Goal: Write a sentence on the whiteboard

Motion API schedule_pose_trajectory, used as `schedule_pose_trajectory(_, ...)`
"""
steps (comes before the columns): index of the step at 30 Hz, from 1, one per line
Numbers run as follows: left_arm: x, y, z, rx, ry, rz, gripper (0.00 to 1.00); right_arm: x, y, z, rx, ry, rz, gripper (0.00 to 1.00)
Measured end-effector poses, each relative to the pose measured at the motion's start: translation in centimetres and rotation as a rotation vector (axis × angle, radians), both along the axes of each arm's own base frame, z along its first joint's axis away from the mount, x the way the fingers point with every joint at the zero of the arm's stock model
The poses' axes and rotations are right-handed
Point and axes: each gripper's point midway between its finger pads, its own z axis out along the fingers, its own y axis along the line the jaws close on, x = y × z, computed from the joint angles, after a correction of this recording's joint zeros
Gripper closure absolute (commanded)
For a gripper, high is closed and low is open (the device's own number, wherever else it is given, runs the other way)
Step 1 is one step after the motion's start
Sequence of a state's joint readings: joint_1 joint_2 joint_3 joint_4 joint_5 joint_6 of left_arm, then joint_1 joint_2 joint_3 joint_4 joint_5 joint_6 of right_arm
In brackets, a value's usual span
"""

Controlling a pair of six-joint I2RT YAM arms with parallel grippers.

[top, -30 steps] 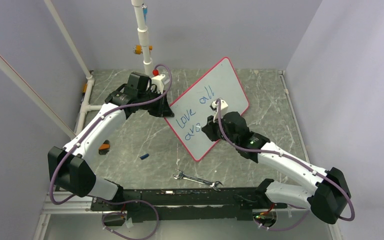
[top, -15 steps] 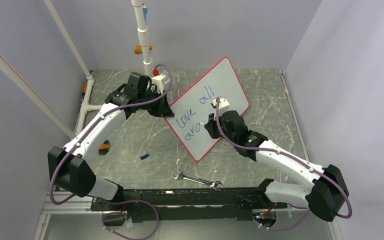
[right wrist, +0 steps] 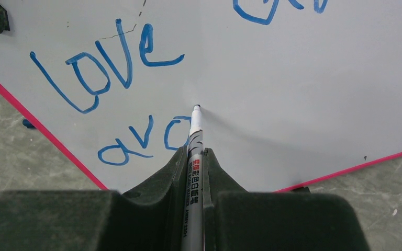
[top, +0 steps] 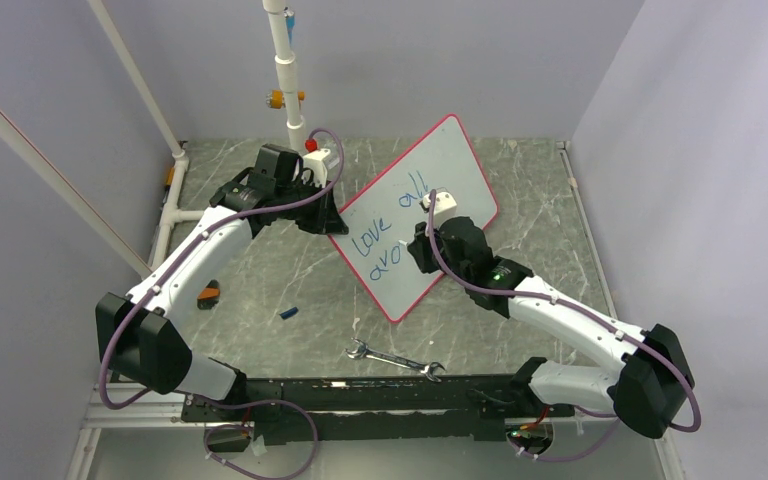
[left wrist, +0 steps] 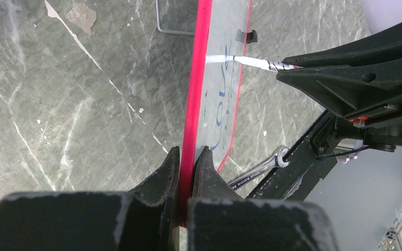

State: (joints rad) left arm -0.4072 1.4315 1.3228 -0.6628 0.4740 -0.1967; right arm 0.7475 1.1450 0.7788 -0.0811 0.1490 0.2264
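Observation:
The whiteboard (top: 455, 160) with a red-pink rim stands tilted on the table. Blue writing (top: 380, 240) on it reads "love all", with three letters like "avo" below. In the right wrist view the writing (right wrist: 102, 70) is clear on the board (right wrist: 303, 73). My left gripper (top: 332, 222) is shut on the board's left rim (left wrist: 194, 94), one jaw on each face (left wrist: 188, 157). My right gripper (top: 422, 242) is shut on a white marker (right wrist: 195, 130). The marker tip touches the board just right of the last letter. The marker also shows in the left wrist view (left wrist: 251, 61).
A steel wrench (top: 395, 360) lies near the front edge, also in the left wrist view (left wrist: 256, 168). A small blue cap (top: 288, 313) and an orange-black item (top: 208, 294) lie at the left. A white pipe (top: 288, 75) stands at the back.
The right gripper has shifted slightly up and right along the board with the marker; the third letter of the lower line now looks closed. The left arm has not moved.

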Motion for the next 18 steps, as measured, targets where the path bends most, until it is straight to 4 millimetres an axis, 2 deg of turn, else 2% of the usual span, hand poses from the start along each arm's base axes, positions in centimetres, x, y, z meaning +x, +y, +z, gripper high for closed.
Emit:
schedule_pose_trajectory(9,0.0,0.0,0.0,0.000,0.000,0.000,1.00,-0.1,0.0,-0.2,0.004,0.002,0.004,1.00)
schedule_pose_trajectory(18,0.0,0.0,0.0,0.000,0.000,0.000,1.00,-1.0,-0.7,-1.6,-0.009,0.025,0.007,1.00)
